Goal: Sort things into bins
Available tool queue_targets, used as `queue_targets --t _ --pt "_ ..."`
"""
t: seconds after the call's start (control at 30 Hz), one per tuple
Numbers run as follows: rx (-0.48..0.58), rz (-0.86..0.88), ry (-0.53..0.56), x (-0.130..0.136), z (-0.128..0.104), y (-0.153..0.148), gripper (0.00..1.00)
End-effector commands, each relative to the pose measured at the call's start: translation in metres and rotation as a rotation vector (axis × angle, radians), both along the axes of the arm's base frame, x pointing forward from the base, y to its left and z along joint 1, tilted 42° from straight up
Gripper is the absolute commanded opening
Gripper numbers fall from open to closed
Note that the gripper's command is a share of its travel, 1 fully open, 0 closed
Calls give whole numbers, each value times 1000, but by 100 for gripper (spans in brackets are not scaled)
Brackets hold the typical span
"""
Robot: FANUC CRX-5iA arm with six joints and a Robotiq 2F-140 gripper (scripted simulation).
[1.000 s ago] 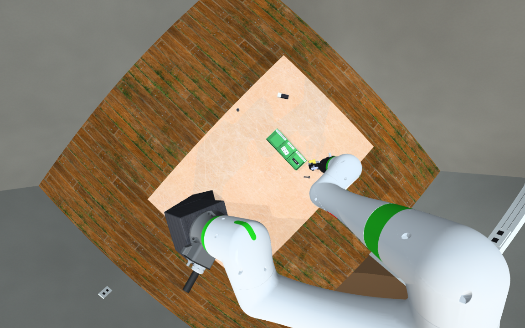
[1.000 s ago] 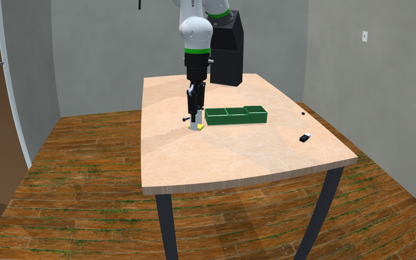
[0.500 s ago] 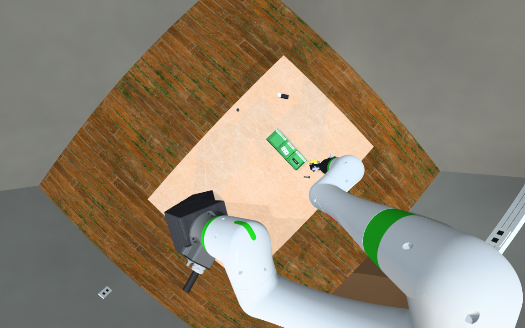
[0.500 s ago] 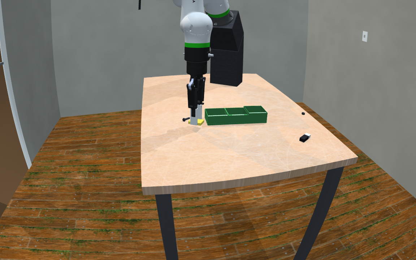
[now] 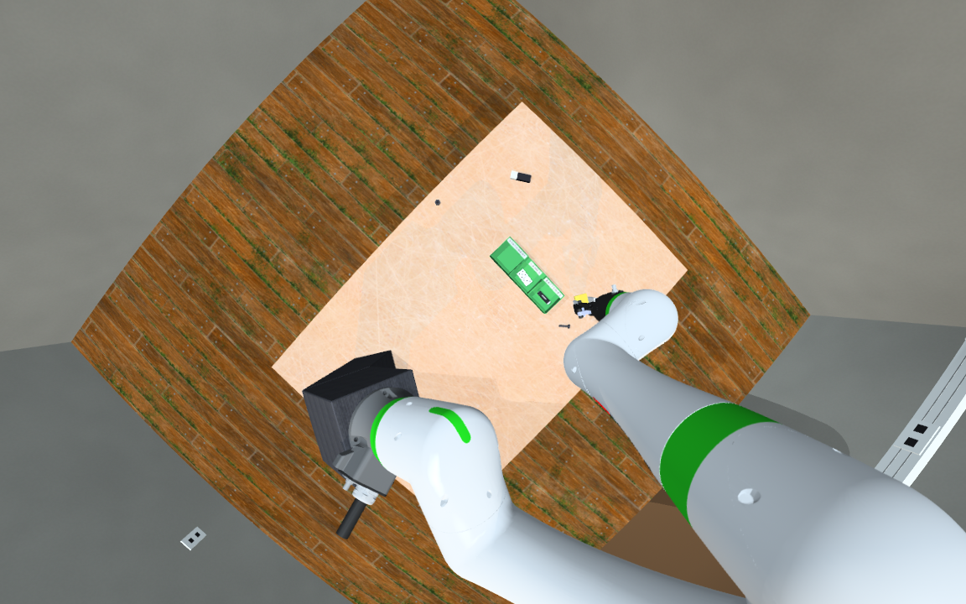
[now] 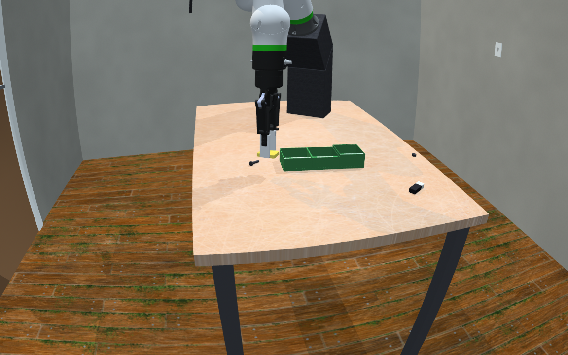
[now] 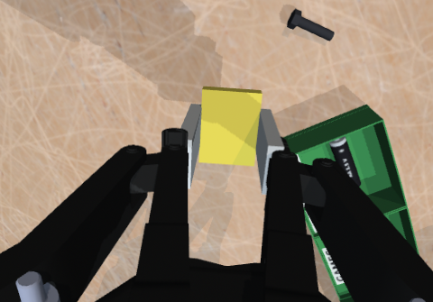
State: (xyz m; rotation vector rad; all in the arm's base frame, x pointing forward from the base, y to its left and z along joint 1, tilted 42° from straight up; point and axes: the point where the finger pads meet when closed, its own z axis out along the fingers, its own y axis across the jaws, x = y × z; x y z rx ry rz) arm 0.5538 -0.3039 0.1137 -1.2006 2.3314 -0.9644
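A workshop or lab room is suggested: below the gripper (image 5: 581, 306) (image 6: 267, 152) (image 7: 229, 125), a bare-topped worktable (image 5: 426, 300) (image 6: 321, 220) is seen; behind it, a robot pedestal (image 5: 321, 420) (image 6: 308, 84) is mounted beside plain grey walls (image 5: 59, 150) (image 6: 145, 66).
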Motion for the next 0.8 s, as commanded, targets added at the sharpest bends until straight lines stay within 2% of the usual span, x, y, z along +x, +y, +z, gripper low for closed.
queue_targets --t 0.0,0.43,0.53,0.77 --pt "13 -15 44 0 1 0 29" --pt "13 -15 44 -5 7 4 29" --pt "96 -123 -18 -5 -2 19 29" --pt "210 -265 -113 -4 -22 56 29"
